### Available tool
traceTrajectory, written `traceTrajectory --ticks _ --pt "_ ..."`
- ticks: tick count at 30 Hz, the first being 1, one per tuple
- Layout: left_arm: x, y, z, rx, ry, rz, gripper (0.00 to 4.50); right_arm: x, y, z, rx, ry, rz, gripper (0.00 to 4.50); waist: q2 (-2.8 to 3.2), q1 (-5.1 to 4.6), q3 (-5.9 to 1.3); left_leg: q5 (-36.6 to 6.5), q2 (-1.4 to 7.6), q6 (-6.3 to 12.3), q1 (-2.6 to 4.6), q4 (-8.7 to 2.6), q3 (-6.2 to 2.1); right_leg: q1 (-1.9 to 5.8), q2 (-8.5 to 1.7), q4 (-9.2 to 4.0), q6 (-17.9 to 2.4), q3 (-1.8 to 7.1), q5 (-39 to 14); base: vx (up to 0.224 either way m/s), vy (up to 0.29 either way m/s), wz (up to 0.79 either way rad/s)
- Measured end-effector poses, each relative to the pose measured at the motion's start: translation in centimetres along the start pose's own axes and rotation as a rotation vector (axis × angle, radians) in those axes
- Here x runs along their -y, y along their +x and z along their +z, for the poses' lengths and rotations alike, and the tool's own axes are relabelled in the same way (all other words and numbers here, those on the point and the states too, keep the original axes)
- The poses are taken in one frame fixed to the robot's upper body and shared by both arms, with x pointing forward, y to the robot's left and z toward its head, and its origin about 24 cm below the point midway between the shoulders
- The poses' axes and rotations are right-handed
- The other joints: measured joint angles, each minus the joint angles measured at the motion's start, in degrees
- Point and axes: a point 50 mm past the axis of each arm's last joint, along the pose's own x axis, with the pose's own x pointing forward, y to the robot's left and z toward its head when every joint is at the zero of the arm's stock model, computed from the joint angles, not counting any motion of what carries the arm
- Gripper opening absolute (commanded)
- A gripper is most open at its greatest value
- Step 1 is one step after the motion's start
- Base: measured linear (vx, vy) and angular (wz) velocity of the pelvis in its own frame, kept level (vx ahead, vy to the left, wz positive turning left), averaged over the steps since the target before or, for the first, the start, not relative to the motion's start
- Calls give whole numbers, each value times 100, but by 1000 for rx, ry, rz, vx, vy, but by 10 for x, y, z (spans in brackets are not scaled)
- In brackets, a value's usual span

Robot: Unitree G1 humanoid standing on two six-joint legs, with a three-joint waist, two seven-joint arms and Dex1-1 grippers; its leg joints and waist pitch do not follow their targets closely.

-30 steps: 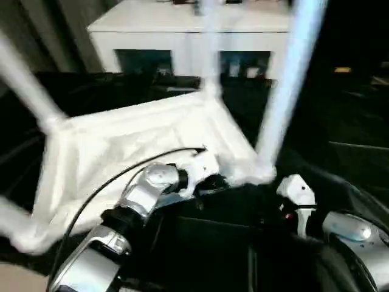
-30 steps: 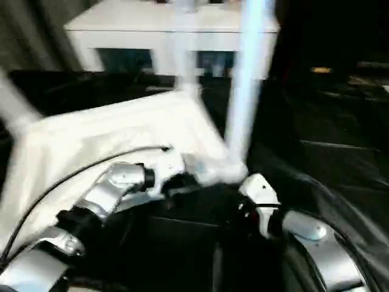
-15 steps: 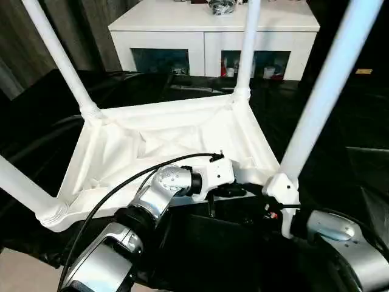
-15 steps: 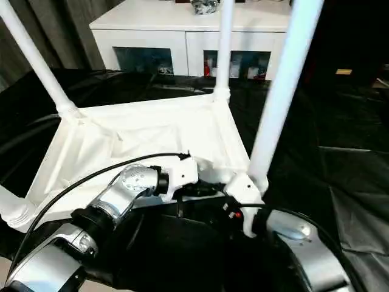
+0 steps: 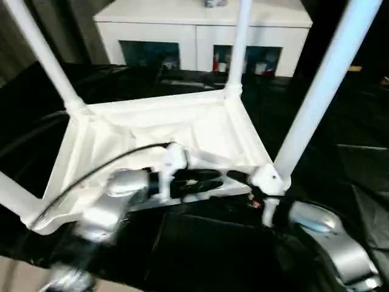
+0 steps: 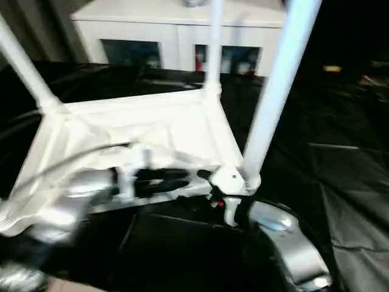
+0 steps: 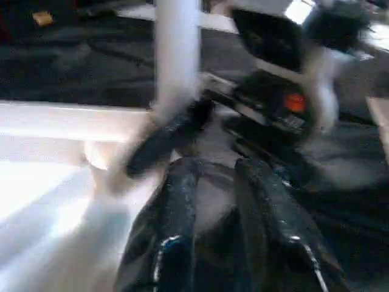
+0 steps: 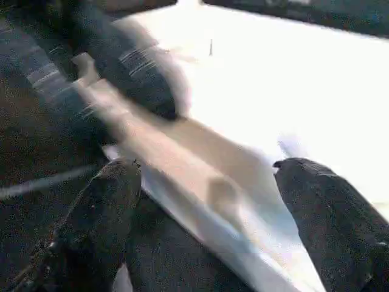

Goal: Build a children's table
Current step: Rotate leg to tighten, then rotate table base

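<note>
White plastic rectangular tabletop [image 5: 152, 137] lies upside down on black sheeting [image 5: 340, 176], four tapered white tube legs [image 5: 316, 103] standing up.

Left gripper [image 7: 222, 201], fingers nearly together, and right gripper [image 8: 206, 213], fingers spread across the near rim, could tip it; open room right, white glass-fronted cabinet [image 5: 200, 36] behind.

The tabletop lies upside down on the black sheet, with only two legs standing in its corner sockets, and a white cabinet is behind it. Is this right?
Not quite: four legs stand in the corner sockets, not two. The left eye view shows a far-left leg, a far-right leg, a near-right leg and a near-left leg. The rest holds: the tabletop lies underside up on the black sheet, with the white cabinet behind it.
</note>
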Motion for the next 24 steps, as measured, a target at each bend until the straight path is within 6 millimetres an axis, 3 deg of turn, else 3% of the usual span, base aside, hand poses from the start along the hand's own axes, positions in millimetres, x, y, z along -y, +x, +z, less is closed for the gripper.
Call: traceTrajectory --ticks 4,9,12,16,21,24 --pt "10 -16 -5 -98 -49 -20 147 0 5 0 15 19 -34 396 -21 -10 11 -3 -2 -52 15 1 0 2 0 25 0 10 0 0 0 0" --pt "18 -27 -10 -185 -118 -15 147 4 19 15 99 27 -128 396 -53 -52 26 14 -1 -82 45 -8 -6 13 6 47 -2 13 5 0 0 0" --pt "13 -41 -25 -368 -88 91 147 14 26 21 126 34 -233 396 -69 -117 32 20 0 -92 61 -17 -11 23 10 52 1 13 8 0 0 0" --pt "-2 -55 -40 -514 -93 300 147 37 27 26 136 34 -393 396 -81 -125 35 32 0 -110 62 -16 -12 23 11 52 2 14 16 0 0 0" --pt "-5 -54 -43 -552 -94 364 147 47 30 25 111 50 -499 396 -93 -102 28 34 0 -111 61 -15 -13 25 12 52 2 12 16 0 0 0" --pt "-10 -45 -46 -536 -97 428 147 56 28 21 69 37 -576 396 -100 -34 25 35 -2 -111 59 -13 -13 36 10 50 0 14 17 0 0 0"
